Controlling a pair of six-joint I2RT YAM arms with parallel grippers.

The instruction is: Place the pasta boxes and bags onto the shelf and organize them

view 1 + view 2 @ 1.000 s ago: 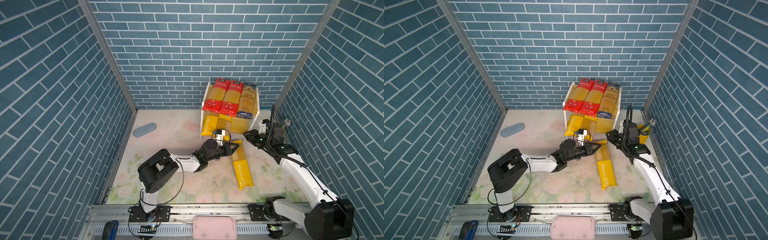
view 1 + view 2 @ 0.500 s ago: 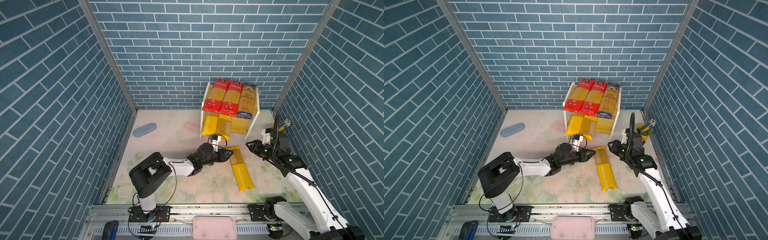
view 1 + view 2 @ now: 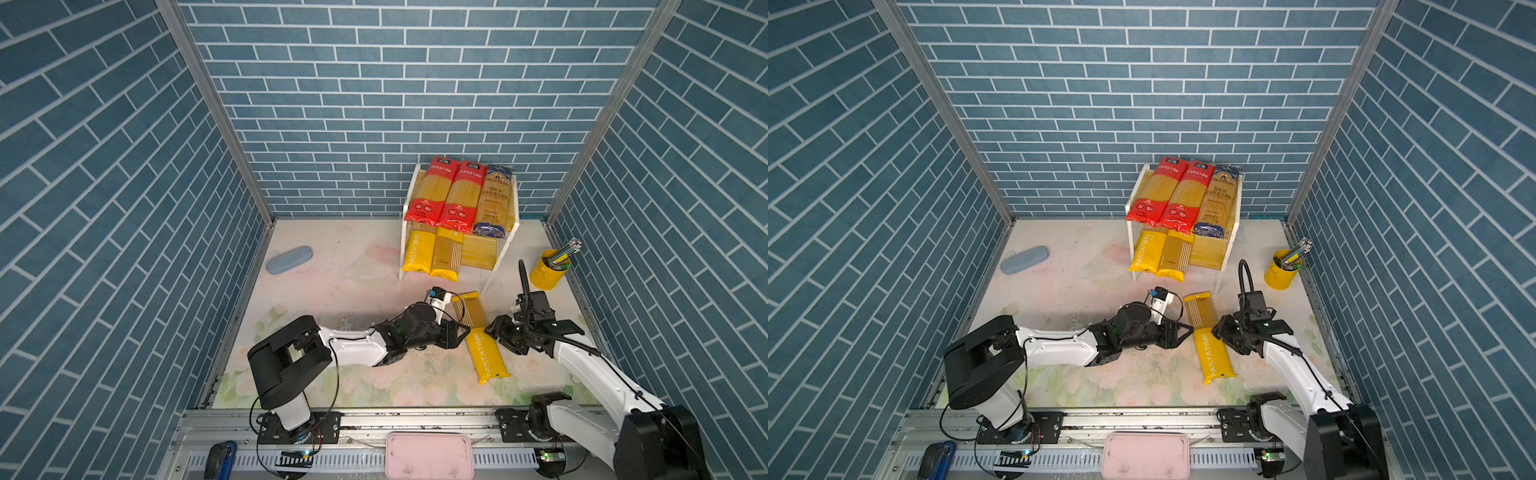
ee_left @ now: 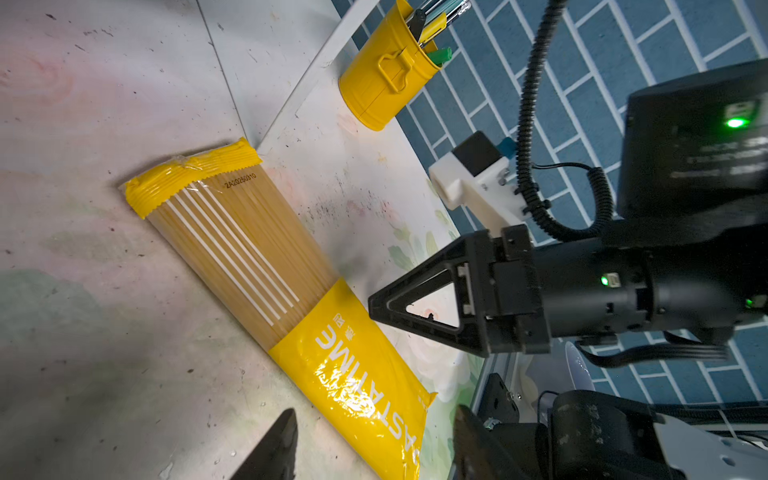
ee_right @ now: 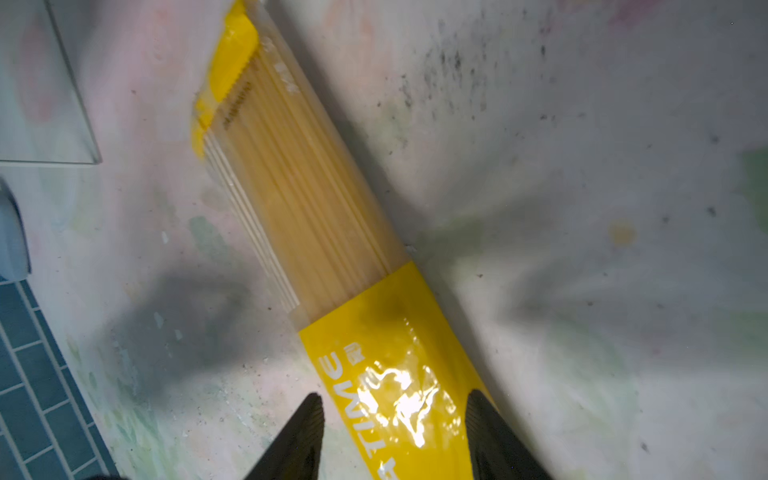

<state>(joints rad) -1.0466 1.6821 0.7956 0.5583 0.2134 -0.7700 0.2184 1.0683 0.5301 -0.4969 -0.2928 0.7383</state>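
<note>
Shelf [image 3: 480,254] holds five spaghetti packets [image 3: 432,193]; one PASTATIME packet [image 3: 486,353] lies before it, unplaced. Left gripper [image 3: 463,332] and right gripper [image 3: 496,334], fingers spread, grip nothing.

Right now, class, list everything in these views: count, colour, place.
Red packets: 2, red, top board.
Blue-ended packet: 1, dark blue ends, top board, right of them.
Shelved yellow packet: 1, yellow, lower board, left.
Striped packet: 1, tan, lower board, beside it.
Loose yellow packet: 1, yellow, flat on table, between claws.
Shelf: 1, white frame, wooden boards, back right.
Case: 1, grey-blue, table, back left.
Cup: 1, yellow, holds pens, right of shelf.
Tray: 1, pink, front rail.
Blue object: 1, blue, front edge, left.
Table: 1, pale floral.
Left claw: 1, black, open, left of loose packet.
Right claw: 1, black, open, right of it.
</note>
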